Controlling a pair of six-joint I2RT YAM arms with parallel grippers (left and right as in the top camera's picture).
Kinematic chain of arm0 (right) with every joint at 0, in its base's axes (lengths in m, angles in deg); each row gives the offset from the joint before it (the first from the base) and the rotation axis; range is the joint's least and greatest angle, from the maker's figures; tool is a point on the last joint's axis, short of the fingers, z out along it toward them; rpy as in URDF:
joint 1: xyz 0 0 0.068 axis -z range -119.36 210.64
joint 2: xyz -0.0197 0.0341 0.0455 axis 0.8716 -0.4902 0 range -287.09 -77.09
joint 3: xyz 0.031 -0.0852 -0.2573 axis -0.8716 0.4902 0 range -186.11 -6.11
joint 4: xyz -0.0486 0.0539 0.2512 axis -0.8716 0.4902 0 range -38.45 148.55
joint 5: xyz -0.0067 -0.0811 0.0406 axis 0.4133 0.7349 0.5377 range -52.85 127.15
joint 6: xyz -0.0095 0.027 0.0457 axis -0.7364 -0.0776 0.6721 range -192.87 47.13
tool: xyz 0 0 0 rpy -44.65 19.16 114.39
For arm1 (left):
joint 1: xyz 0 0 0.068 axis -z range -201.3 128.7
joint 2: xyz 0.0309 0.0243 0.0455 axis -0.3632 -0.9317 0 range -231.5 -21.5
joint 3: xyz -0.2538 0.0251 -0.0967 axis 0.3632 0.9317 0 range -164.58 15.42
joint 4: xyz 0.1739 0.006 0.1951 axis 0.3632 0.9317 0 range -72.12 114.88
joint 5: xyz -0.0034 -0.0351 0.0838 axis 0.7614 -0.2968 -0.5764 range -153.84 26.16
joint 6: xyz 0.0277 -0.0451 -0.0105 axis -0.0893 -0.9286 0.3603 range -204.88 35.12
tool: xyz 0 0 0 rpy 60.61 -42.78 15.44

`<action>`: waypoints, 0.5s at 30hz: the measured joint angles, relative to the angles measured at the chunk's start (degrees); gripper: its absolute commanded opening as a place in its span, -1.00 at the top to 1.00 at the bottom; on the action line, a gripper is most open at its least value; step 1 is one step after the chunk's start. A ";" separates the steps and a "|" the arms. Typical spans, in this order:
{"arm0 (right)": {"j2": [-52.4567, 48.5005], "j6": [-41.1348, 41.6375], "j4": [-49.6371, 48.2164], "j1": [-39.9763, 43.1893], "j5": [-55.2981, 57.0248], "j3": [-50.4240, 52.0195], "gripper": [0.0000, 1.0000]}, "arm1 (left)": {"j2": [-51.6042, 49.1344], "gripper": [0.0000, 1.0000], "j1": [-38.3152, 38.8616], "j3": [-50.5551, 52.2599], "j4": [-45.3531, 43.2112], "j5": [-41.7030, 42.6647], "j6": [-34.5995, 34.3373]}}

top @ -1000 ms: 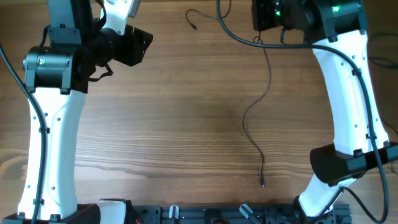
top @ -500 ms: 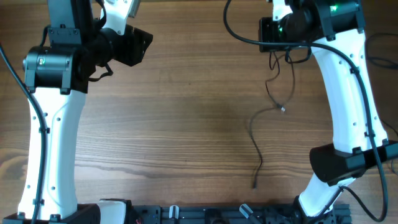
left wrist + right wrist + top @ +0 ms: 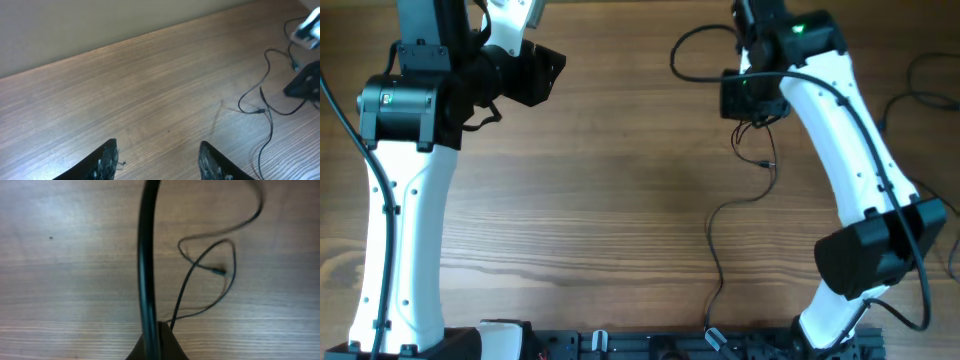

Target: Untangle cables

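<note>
Right pincer [image 3: 748,100]: clenched on the thin cable [image 3: 710,235] near its upper end, and held over the upper middle of the worktop [image 3: 600,200], right of centre.
Left pincer [image 3: 159,155]: released, with nothing held between its fingers. It is kept at the far left, well apart from the cable.
Thin cable: small loops and a plug end [image 3: 763,162] are gathered just below the right pincer. From there one long strand is trailed towards the near edge.
Progress: judged partly done. The long strand is laid free of crossings, but the loops near the grip are yet to be opened out.
Overhead alone: the strand's whole run and both arms are shown.
Right wrist alone: the crossed loops and the strand entering the closed tips are seen close, partly hidden by a thick arm cable [image 3: 147,255].
Left wrist alone: the empty gap between its fingers is shown.
</note>
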 measured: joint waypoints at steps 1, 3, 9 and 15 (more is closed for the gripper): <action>0.00 0.44 -0.98 -0.31 0.02 1.05 0.91 | 0.00 -0.06 0.00 0.00 -0.02 0.00 0.00; 0.00 1.49 -3.93 -0.96 0.28 3.48 0.91 | 0.00 -0.06 0.00 0.00 0.00 0.00 0.00; -0.02 3.08 -11.74 -2.67 3.91 11.74 0.91 | 0.00 -0.05 0.00 0.00 0.07 0.00 0.00; -0.02 3.06 -17.44 -3.06 6.47 20.81 0.91 | 0.00 -0.06 0.00 0.00 0.17 0.00 0.00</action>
